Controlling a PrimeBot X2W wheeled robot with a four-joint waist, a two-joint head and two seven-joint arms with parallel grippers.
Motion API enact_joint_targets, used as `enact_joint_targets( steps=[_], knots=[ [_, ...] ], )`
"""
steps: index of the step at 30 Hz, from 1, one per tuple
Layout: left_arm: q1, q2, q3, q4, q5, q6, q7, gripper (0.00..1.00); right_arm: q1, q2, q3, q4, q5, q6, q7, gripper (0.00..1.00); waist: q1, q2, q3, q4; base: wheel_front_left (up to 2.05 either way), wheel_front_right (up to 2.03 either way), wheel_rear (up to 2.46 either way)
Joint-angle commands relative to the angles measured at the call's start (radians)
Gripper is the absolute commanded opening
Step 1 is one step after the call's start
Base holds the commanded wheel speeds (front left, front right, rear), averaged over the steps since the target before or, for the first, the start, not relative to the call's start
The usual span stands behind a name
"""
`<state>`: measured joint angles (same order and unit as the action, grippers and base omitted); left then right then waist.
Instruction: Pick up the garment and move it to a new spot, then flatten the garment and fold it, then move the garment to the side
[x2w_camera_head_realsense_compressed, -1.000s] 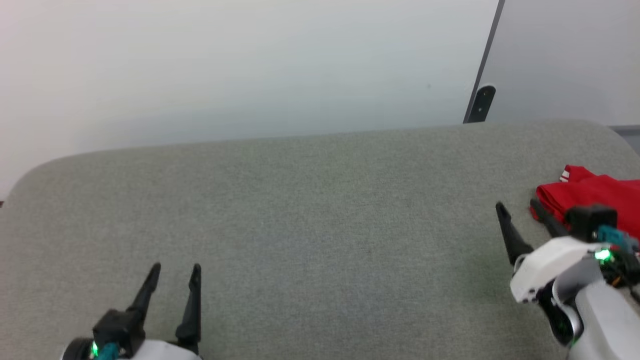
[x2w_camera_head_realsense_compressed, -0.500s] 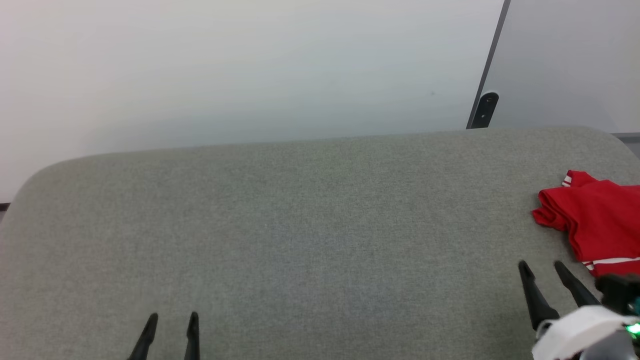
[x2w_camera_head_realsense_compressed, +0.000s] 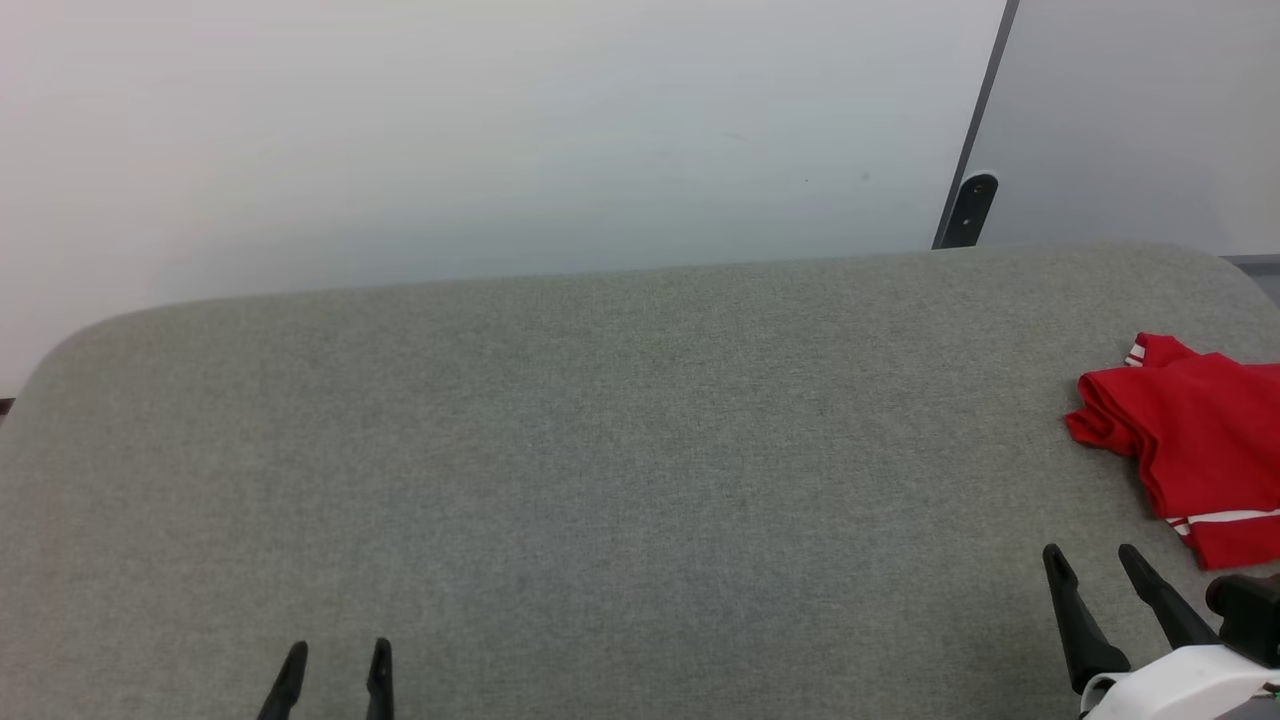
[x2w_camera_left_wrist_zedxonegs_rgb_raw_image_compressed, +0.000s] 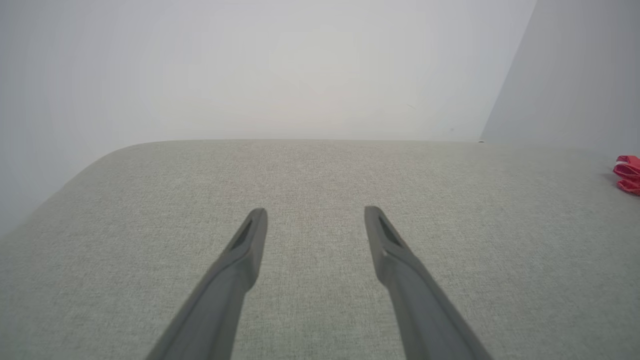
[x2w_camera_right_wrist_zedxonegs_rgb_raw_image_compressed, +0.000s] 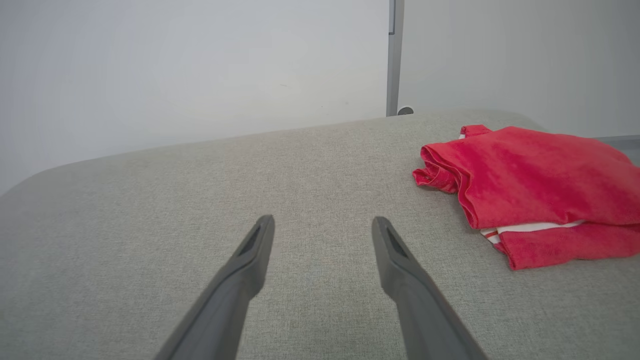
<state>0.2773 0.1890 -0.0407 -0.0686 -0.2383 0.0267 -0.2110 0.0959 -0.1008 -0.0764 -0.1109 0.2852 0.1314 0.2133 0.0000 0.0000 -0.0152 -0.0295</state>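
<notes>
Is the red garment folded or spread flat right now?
Folded: the garment lies in a compact stack, layered edges visible along its side.

1. The light is bright, even and soft all over; I cannot tell where it comes from.
2. The pale wall (x2w_camera_head_realsense_compressed: 500, 130) is nearly washed out, with a faint dim band just above the grey cushion (x2w_camera_head_realsense_compressed: 600, 450).
3. Shadows are weak: a thin one lies under the edge of the red garment (x2w_camera_right_wrist_zedxonegs_rgb_raw_image_compressed: 530, 180).
4. In the wrist views the fingers (x2w_camera_left_wrist_zedxonegs_rgb_raw_image_compressed: 235, 280) of my left gripper (x2w_camera_left_wrist_zedxonegs_rgb_raw_image_compressed: 315, 215) and right gripper (x2w_camera_right_wrist_zedxonegs_rgb_raw_image_compressed: 322, 225) go soft toward the bottom edge, while the weave beyond stays crisp.
5. There the red leans pinkish.
</notes>
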Motion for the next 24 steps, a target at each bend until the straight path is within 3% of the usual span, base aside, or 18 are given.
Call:
enact_joint_targets(
  steps=[1, 24],
  knots=[
    [0.003, 0.003, -0.002, -0.004, -0.007, 0.005, 0.004, 1.0, 0.011, 0.005, 0.0, -0.009, -0.007, -0.002, 0.004, 1.0, 0.0, 0.0, 0.0, 0.0, 0.0, 0.0, 0.0],
    [0.009, 0.008, -0.008, -0.016, -0.028, 0.021, 0.012, 1.0, 0.025, 0.019, -0.005, -0.035, -0.005, -0.002, 0.023, 1.0, 0.0, 0.0, -0.002, -0.006, 0.0, 0.0, 0.0]
  ],
)
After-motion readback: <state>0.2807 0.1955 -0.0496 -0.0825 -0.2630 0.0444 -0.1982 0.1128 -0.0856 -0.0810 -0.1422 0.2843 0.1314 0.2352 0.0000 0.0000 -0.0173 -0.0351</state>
